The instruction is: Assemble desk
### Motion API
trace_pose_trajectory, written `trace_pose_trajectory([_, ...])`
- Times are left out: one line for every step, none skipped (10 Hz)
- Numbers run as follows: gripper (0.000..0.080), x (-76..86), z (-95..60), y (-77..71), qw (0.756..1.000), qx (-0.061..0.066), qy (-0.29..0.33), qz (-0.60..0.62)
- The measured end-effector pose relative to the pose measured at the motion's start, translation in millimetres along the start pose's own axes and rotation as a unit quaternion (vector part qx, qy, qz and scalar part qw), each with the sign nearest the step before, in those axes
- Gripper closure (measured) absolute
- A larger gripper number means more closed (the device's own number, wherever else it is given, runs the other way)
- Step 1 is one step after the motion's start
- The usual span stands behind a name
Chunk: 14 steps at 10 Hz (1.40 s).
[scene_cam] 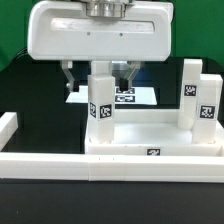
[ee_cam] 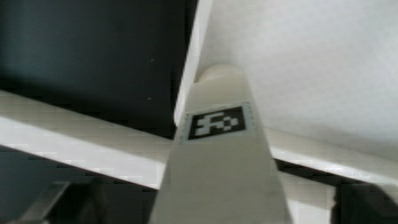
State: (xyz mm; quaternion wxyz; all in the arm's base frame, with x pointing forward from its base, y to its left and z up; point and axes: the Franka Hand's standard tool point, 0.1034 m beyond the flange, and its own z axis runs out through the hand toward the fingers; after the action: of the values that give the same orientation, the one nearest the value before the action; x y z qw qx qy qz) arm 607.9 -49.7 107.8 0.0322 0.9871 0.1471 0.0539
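Exterior view: my gripper [scene_cam: 98,75] sits upper centre of the frame, its fingers [scene_cam: 69,78] straddling the top of a leg [scene_cam: 101,101] standing on the desk top [scene_cam: 150,133]. It is open around that leg, not clamped on it. A second leg [scene_cam: 201,105] stands at centre right, by the slab's corner. In the wrist view the straddled leg [ee_cam: 219,150] fills the lower centre. I'd keep it plumb and turn slowly.
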Motion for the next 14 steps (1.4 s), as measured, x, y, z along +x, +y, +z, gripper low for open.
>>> trace_pose_trajectory([0.0333, -0.1, 0.2, 0.0, 1.000, 0.000, 0.000, 0.001])
trace_pose_trajectory([0.0509, -0.2, 0.4, -0.6, 1.000, 0.000, 0.000, 0.001])
trace_pose_trajectory([0.0509, -0.3, 0.4, -0.3, 1.000, 0.000, 0.000, 0.017])
trace_pose_trajectory([0.0509, -0.3, 0.4, -0.3, 1.000, 0.001, 0.000, 0.020])
trace_pose_trajectory([0.0509, -0.3, 0.5, -0.5, 0.999, 0.001, 0.000, 0.051])
trace_pose_trajectory([0.0509, -0.6, 0.6, 0.0, 0.994, 0.001, 0.000, 0.112])
trace_pose_trajectory([0.0509, -1.3, 0.9, 0.5, 0.988, 0.001, -0.001, 0.154])
trace_pose_trajectory([0.0509, -1.8, 1.0, 0.8, 0.976, 0.002, -0.001, 0.216])
trace_pose_trajectory([0.0509, -2.1, 1.1, 1.1, 0.965, 0.002, -0.001, 0.261])
trace_pose_trajectory([0.0509, -2.4, 1.3, 1.0, 0.947, 0.005, 0.000, 0.320])
trace_pose_trajectory([0.0509, -1.9, 1.4, 0.4, 0.923, 0.008, 0.001, 0.385])
trace_pose_trajectory([0.0509, 1.3, 1.1, -5.2, 0.887, 0.007, 0.006, 0.462])
trace_pose_trajectory([0.0509, 1.6, 1.1, -6.4, 0.864, 0.006, 0.006, 0.503])
trace_pose_trajectory([0.0509, 1.7, 1.1, -6.6, 0.844, 0.006, 0.006, 0.536])
